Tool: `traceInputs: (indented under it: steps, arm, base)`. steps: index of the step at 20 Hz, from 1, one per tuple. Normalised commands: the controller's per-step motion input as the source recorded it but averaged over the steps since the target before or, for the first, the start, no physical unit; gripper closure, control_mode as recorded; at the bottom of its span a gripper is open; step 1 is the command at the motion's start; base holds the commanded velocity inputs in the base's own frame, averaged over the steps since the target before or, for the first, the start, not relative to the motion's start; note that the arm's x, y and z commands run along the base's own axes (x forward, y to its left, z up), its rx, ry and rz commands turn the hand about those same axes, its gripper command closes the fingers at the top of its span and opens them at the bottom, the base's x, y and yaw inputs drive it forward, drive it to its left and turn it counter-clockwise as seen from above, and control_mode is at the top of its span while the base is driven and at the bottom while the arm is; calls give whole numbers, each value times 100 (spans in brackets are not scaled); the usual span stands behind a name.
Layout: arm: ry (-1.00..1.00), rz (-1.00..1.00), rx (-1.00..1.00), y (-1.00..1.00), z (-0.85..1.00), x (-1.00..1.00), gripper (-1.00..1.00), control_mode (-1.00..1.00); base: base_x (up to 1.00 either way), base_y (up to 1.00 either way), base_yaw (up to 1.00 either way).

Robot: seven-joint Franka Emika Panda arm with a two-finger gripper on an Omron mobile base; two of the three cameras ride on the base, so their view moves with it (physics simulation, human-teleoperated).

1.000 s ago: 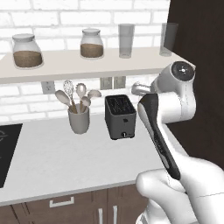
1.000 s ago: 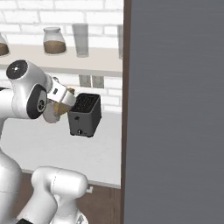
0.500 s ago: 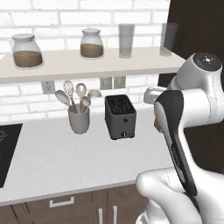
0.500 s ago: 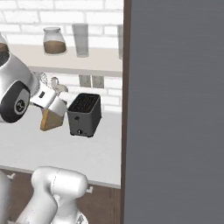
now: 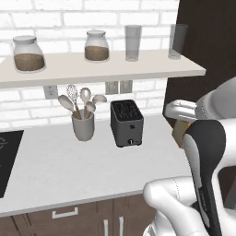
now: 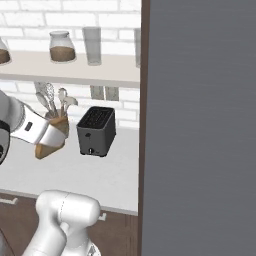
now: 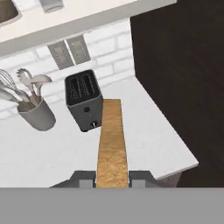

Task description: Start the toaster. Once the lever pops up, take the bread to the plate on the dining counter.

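The dark grey toaster (image 5: 126, 122) stands on the light grey worktop below the shelf, both slots empty (image 7: 83, 99) (image 6: 96, 131). My gripper (image 7: 112, 177) is shut on the bread (image 7: 111, 144), which I see edge-on as a tan slab reaching toward the toaster's front. From the left base camera the bread (image 5: 180, 132) peeks out under the hand, in the air right of the toaster, and the gripper (image 5: 182, 125) is mostly hidden by the arm. From the right base camera the bread (image 6: 49, 146) hangs left of the toaster in the gripper (image 6: 53, 138). The plate and dining counter are out of view.
A grey crock of utensils (image 5: 83, 125) stands left of the toaster. Above runs a shelf (image 5: 101, 67) with jars and glasses. A tall dark cabinet (image 5: 207, 50) bounds the worktop on the right, and a black cooktop (image 5: 7, 159) lies at the far left.
The arm has drawn the bread away from the toaster, back toward the base and to the room's right. The toaster and crock have not moved.
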Motion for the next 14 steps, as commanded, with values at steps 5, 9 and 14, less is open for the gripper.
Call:
traceInputs:
  steps: [5, 9, 14]
  arm:
    - [-12, 0, 0, 0, 12, -4, 100, 100]
    - [0, 0, 0, 0, 0, 0, 100, 100]
    - [0, 0, 0, 0, 0, 0, 100, 100]
  base:
    - [-5, 0, 0]
    - [-67, 8, 0]
    - [-100, 27, 0]
